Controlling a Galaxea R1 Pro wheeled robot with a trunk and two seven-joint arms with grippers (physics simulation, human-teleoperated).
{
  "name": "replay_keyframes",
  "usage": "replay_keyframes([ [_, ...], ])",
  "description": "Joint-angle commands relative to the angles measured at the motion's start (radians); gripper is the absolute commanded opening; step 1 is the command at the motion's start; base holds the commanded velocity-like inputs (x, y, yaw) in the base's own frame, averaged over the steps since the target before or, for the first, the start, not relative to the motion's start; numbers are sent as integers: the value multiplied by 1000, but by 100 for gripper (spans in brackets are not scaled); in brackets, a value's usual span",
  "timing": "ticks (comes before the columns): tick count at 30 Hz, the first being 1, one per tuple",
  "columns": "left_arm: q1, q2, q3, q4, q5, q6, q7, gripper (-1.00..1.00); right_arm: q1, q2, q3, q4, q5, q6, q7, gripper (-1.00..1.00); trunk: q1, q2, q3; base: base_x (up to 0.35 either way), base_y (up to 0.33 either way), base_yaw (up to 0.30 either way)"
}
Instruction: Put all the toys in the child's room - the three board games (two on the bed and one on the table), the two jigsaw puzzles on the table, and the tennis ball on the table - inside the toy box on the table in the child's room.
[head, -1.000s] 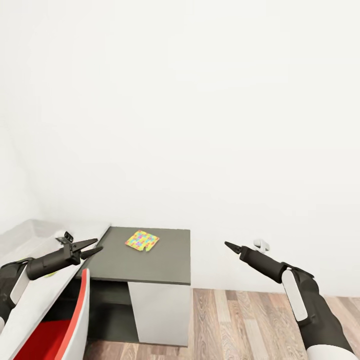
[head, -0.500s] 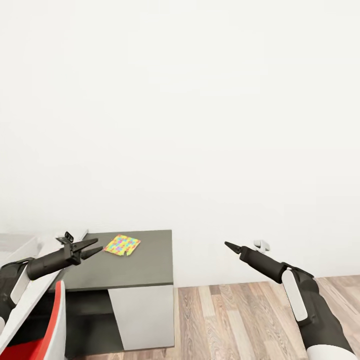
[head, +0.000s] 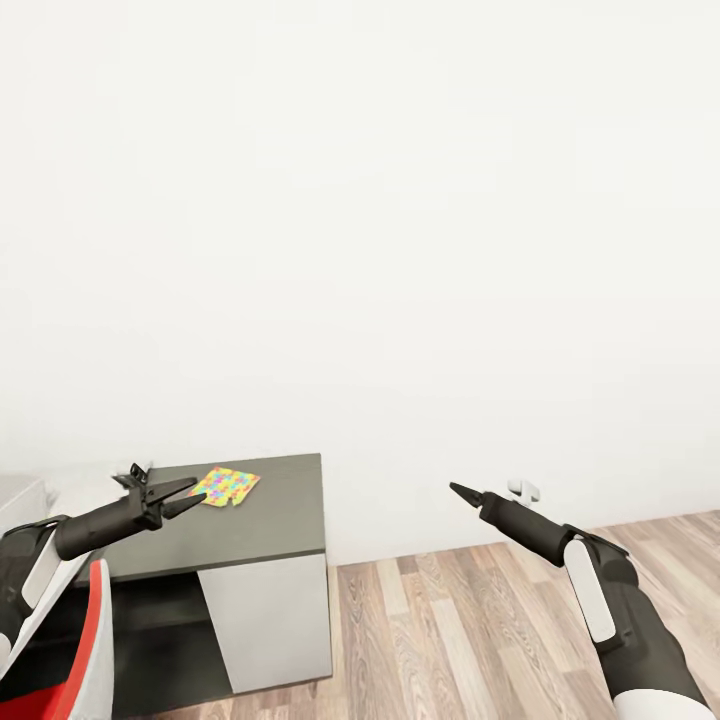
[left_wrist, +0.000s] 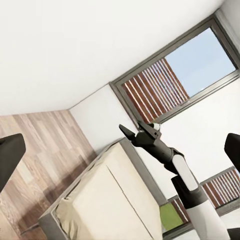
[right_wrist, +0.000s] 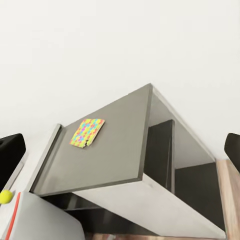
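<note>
One jigsaw puzzle (head: 228, 487), a bright multicoloured sheet, lies flat on the dark cabinet top of the table (head: 270, 525); the right wrist view shows the puzzle (right_wrist: 87, 132) too. My left gripper (head: 192, 491) hovers open just left of it, at about its height, holding nothing. My right gripper (head: 455, 489) is open and empty over the wood floor, well right of the cabinet. The tennis ball (right_wrist: 4, 196) peeks in as a yellow spot on the pale desk top. A light-grey sliver at the far left looks like a corner of the toy box (head: 15, 492). The bed (left_wrist: 100, 200) appears in the left wrist view. The board games are out of view.
A red and white chair (head: 95, 640) stands close under my left arm, in front of the desk. A plain white wall rises behind the cabinet. Wood-plank floor (head: 460, 630) spreads to the right. Dark-framed windows (left_wrist: 180, 75) are beyond the bed.
The whole picture has slid left, so the camera has turned right. Both arms hold the same pose within the view, and the puzzle has not moved on the cabinet.
</note>
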Motion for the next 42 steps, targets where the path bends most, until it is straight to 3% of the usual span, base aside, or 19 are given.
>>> replay_keyframes([
  [1, 0, 0, 0, 0, 0, 9, -4, 100, 0, 0, -2, 0, -4, 5, 1, 100, 0, -1, -1, -20, 0, -15],
  [17, 0, -1, -1, 0, -1, -11, -1, 100, 0, -1, -21, 4, -31, -12, 1, 100, 0, -1, -18, -91, -29, -118],
  [42, 0, -3, -1, 0, -5, -13, -1, 100, 0, 0, -23, 5, -33, -15, 2, 100, 0, -1, -31, -94, -251, -242],
])
